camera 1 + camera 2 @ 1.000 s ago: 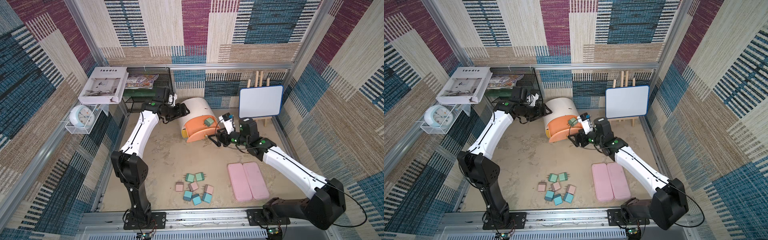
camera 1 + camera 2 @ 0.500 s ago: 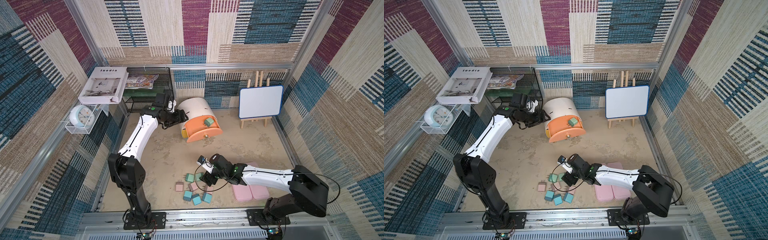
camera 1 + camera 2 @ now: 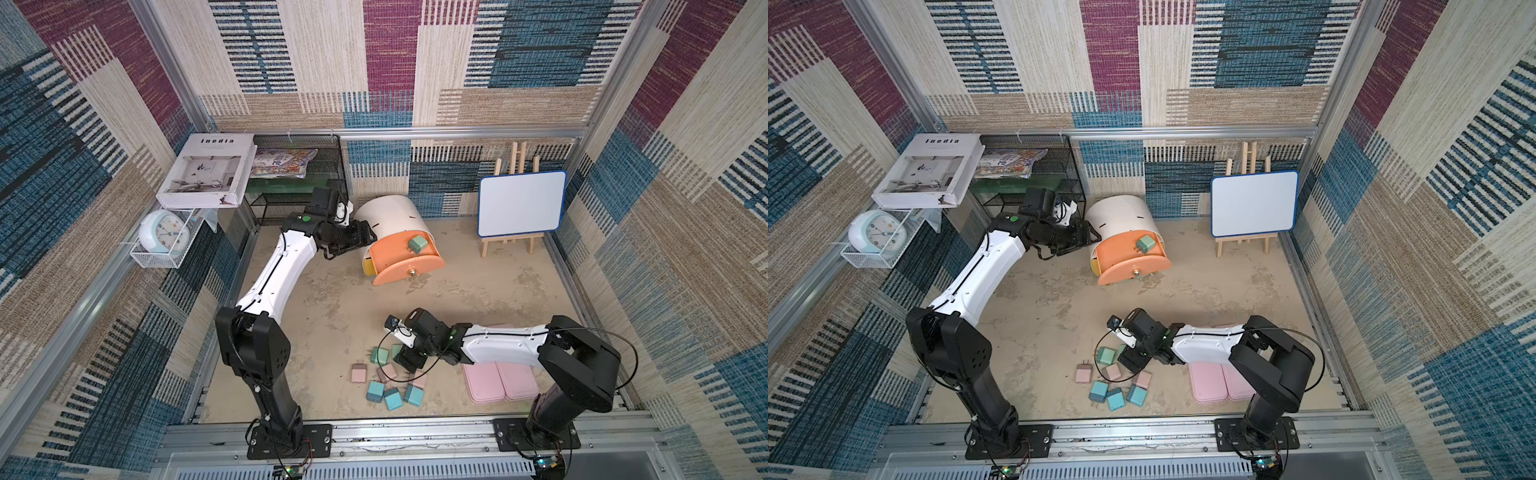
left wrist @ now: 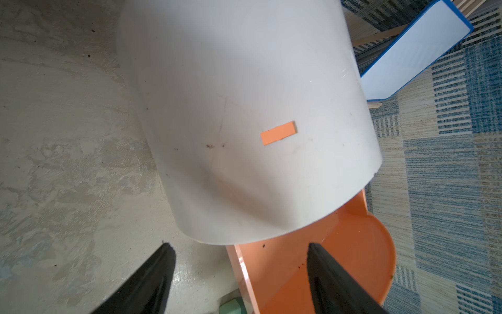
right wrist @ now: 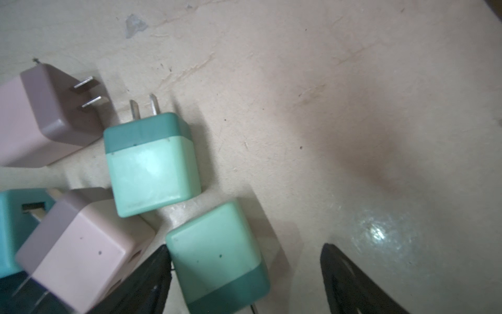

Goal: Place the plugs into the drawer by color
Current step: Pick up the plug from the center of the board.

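The plugs (image 3: pixel 388 372) lie mostly clustered on the floor at lower centre of both top views, with a lone green plug (image 3: pixel 417 244) in the pulled-out peach tray (image 3: pixel 395 254) of the drawer (image 3: pixel 390 216) at upper centre. Only the right wrist view shows the right gripper (image 5: pixel 245 247) spread wide astride another green plug (image 5: pixel 217 258). One finger (image 5: pixel 152 277) is just beside it, with a clear gap to the other; the arm hides this from above. The left wrist view shows the left gripper (image 4: pixel 239 244) with jaws apart and nothing between them, at the drawer's white rim where the tray emerges.

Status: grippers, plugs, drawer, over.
Left gripper open beside cabinet. Right gripper open, straddling loose green plug. Peach drawer open, stowed green plug inside. Pink plug crowding the loose green one.
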